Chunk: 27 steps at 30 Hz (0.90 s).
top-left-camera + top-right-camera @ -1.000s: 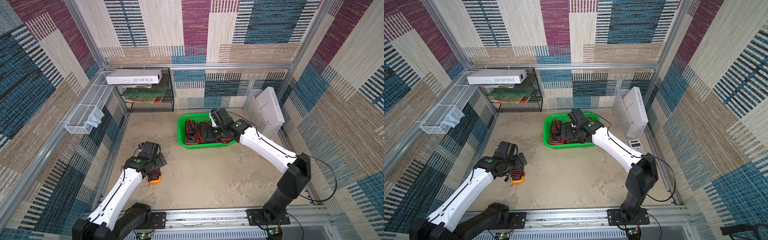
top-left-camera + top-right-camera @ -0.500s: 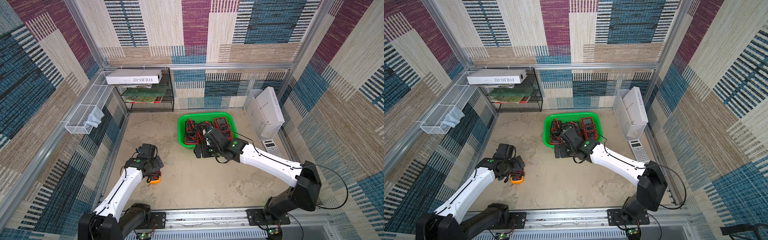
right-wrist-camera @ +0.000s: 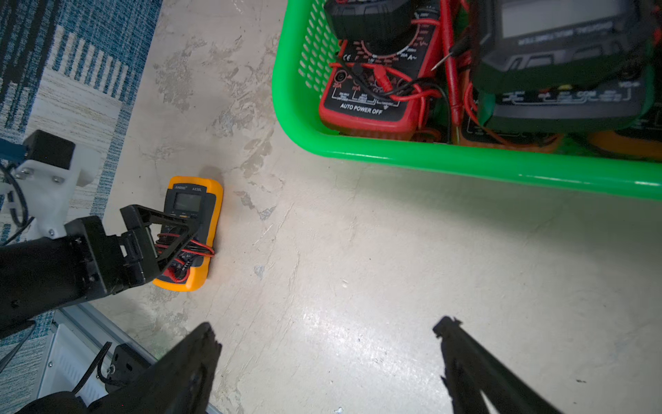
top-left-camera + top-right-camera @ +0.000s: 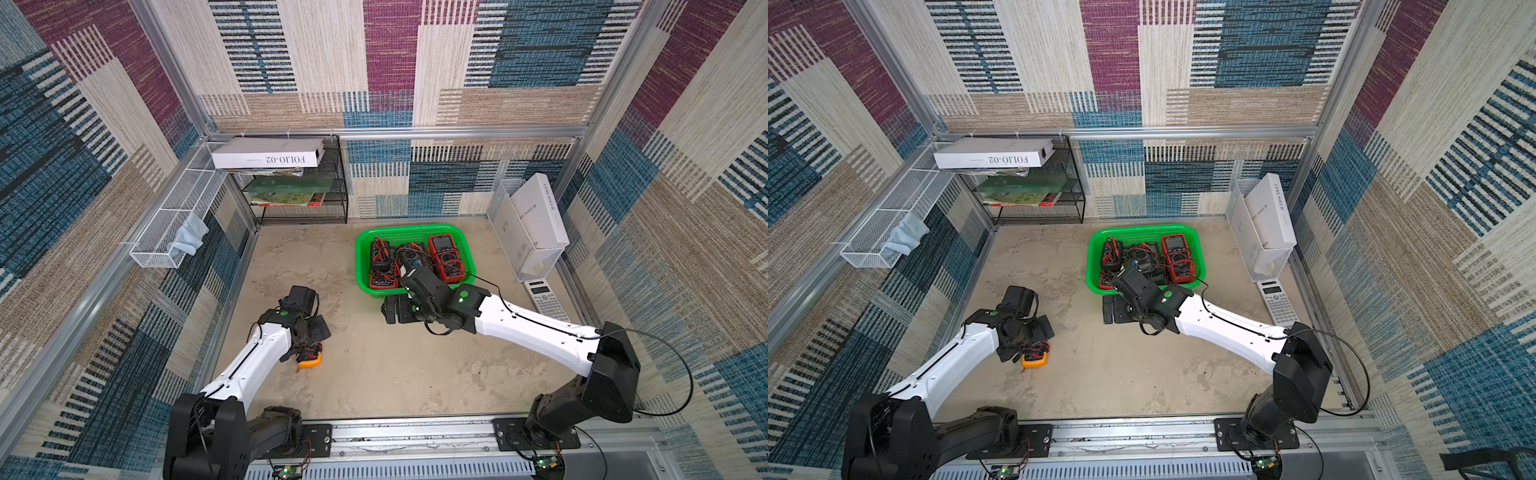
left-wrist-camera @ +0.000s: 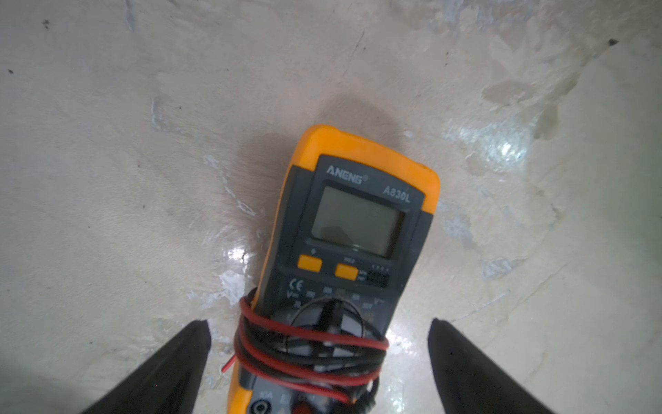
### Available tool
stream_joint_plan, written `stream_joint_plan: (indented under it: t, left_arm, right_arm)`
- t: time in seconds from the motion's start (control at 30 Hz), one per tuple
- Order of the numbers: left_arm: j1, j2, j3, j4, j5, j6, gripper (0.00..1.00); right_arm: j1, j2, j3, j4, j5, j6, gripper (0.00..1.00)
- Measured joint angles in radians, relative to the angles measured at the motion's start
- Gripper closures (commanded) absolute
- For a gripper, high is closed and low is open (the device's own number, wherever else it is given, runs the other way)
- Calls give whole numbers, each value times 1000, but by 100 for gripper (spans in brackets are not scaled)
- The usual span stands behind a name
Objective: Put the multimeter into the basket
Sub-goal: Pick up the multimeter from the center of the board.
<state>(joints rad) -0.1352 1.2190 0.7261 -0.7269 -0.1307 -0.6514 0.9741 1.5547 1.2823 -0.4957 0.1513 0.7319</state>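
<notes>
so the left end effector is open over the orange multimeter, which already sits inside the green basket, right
Not quite. The orange multimeter lies on the tabletop, apart from the green basket, as the right wrist view shows. The left end effector is open over it, as you said.

The basket point(image 3: 465, 165) is smooth, glossy green plastic with perforated walls. Well apart from the basket, the multimeter point(image 5: 358, 215) has a matt orange, rubbery-looking shell around a dark grey plastic face. Its screen is faintly shiny, and smooth red and black leads point(image 5: 311, 344) are wound round it. The tabletop point(image 5: 143, 179) under the basket looks like mottled beige stone, dull in patches and glossy elsewhere. Behind the basket, the walls point(image 4: 390, 62) look like coarse woven cloth.
</notes>
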Motion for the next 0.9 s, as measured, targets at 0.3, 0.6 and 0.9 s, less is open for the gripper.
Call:
stream_joint_plan:
  t: [0.3, 0.6, 0.9]
  left_arm:
    - [0, 57, -6, 14, 26, -2, 0]
    - [0, 98, 8, 17, 36, 1, 3]
    - [0, 168, 52, -19, 36, 35, 11]
  right_arm:
    - [6, -6, -11, 0, 5, 7, 0]
    - [13, -20, -13, 1, 4, 7, 1]
    - [13, -44, -9, 0, 16, 10, 1]
